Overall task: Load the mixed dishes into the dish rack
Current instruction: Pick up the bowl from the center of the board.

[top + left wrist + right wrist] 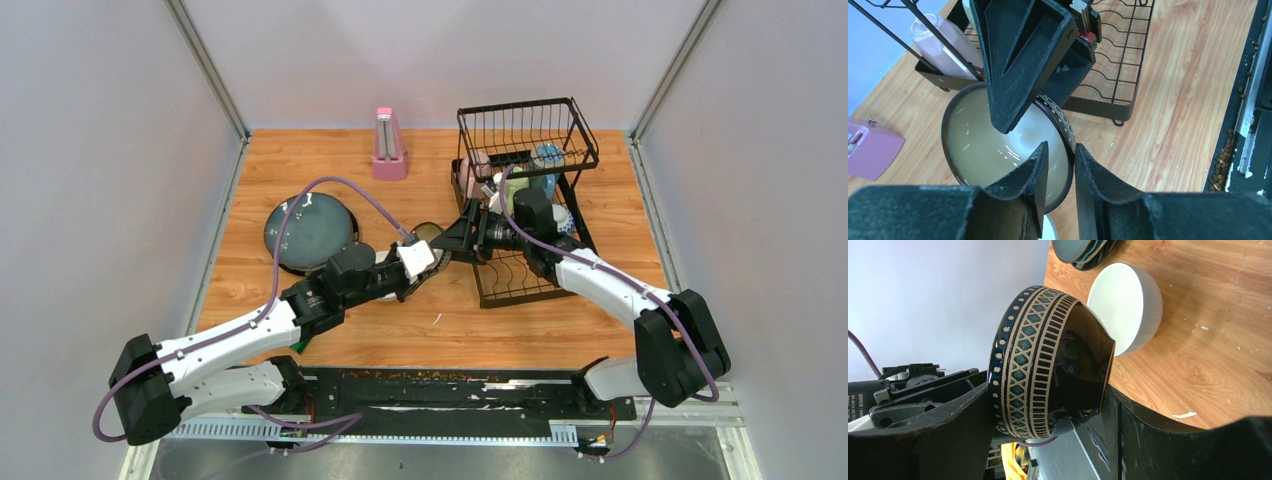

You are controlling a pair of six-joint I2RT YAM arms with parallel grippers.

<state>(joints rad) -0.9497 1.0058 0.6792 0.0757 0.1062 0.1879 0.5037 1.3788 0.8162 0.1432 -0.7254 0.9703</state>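
Observation:
The dark brown bowl [428,233], cream inside [980,147] with a patterned band outside [1030,350], hangs just left of the dish rack [528,205], above a white bowl [1125,307]. My left gripper [430,254] pinches its rim, one finger inside and one outside [1062,148]. My right gripper [452,240] reaches out from the rack and is shut on the same bowl [1048,392], one finger across the mouth [1018,65] and one against the base. Three blue-grey plates [312,232] are stacked at the left.
The pink metronome [388,146] stands at the back centre. The rack holds a pink mug [945,45] and blue-patterned dishes [549,156] at its basket end. Its curved plate slots [1120,55] are open wire. Crumbs line the table's front edge [1223,165].

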